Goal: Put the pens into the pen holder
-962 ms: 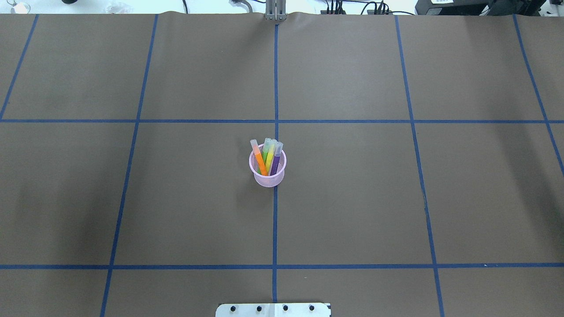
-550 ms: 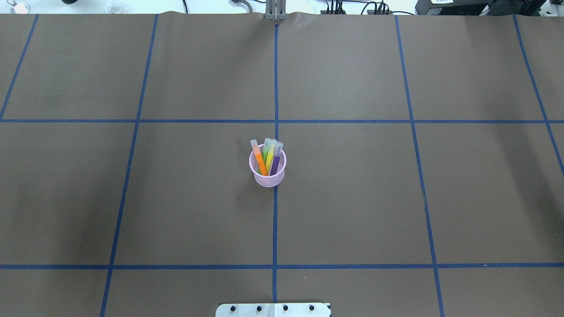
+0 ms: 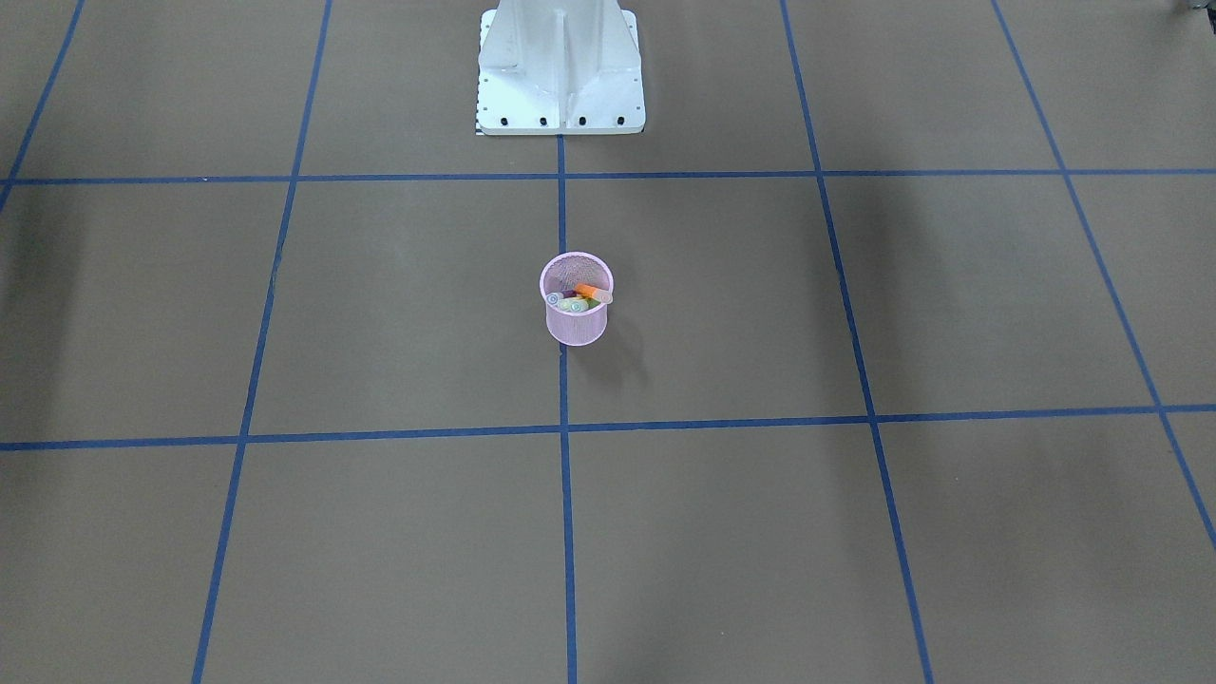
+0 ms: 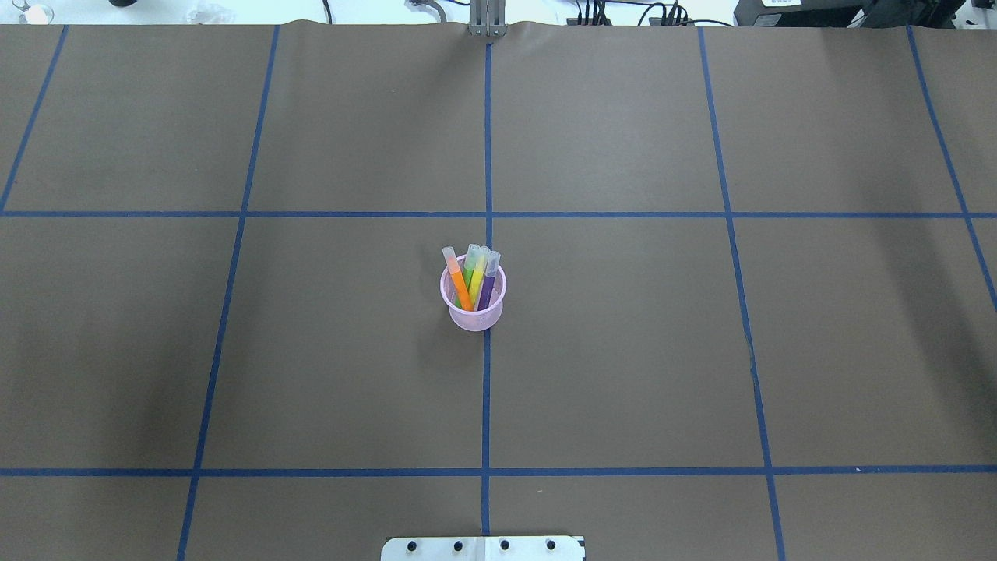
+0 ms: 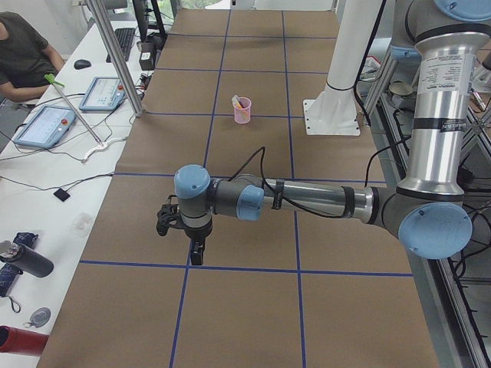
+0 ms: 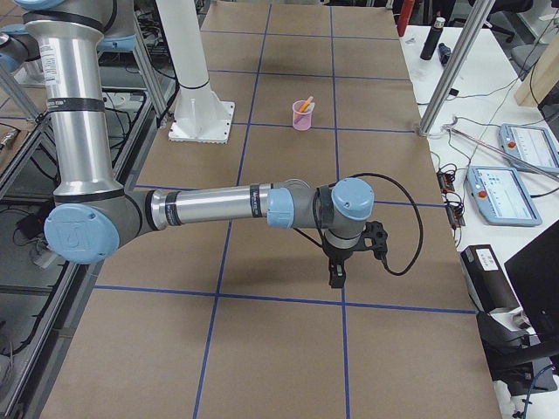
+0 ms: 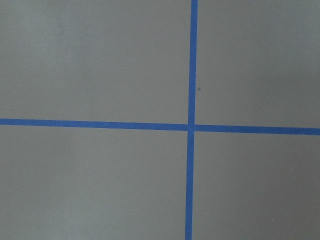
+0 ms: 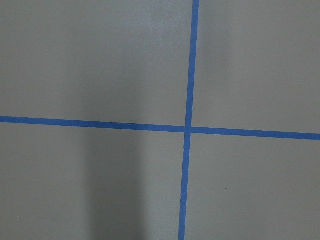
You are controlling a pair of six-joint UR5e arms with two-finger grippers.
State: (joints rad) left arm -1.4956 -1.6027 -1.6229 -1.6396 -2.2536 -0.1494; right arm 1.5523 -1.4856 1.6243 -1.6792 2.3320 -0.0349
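— What lies under you?
— Brown paper [image 4: 623,343] over my table, cut into squares by blue tape [image 4: 623,214]. The light is even, and the shadows on it are soft.
— And off your left end?
— A white desk [image 5: 31,222] with two tablets [image 5: 47,126], a keyboard [image 5: 125,44] and a mouse [image 5: 80,64].
— Your right?
— The same white desk [image 6: 507,78]: the same two tablets [image 6: 531,147], a dark bottle [image 6: 429,40], and a metal post [image 6: 452,63] at its edge.

Whether the left fingers [image 5: 197,251] and right fingers [image 6: 335,274] are parted is unclear.
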